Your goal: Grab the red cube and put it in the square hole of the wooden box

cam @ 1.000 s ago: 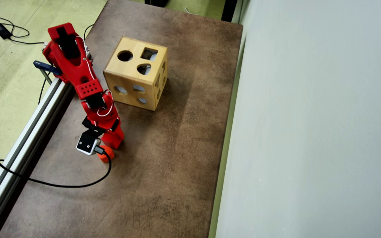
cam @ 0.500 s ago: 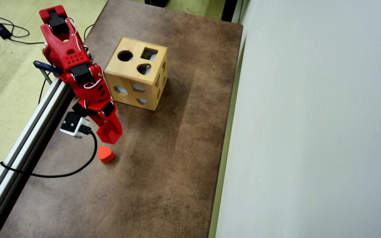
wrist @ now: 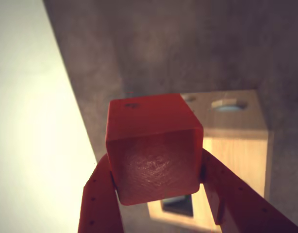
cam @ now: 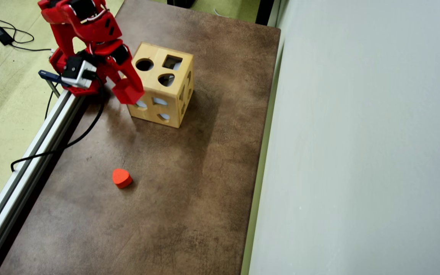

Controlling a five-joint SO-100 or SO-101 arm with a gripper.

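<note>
Your claw point(wrist: 156, 194) is clamped on the red cube point(wrist: 151, 145), so the grab is done. In the overhead view the cube point(cam: 128, 93) hangs at the upper left, beside the wooden box point(cam: 174, 99). You have yet to reach the square hole point(cam: 172, 62) on top.

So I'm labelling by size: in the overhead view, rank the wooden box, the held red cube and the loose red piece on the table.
1. wooden box
2. red cube
3. loose red piece, only slightly smaller
</note>
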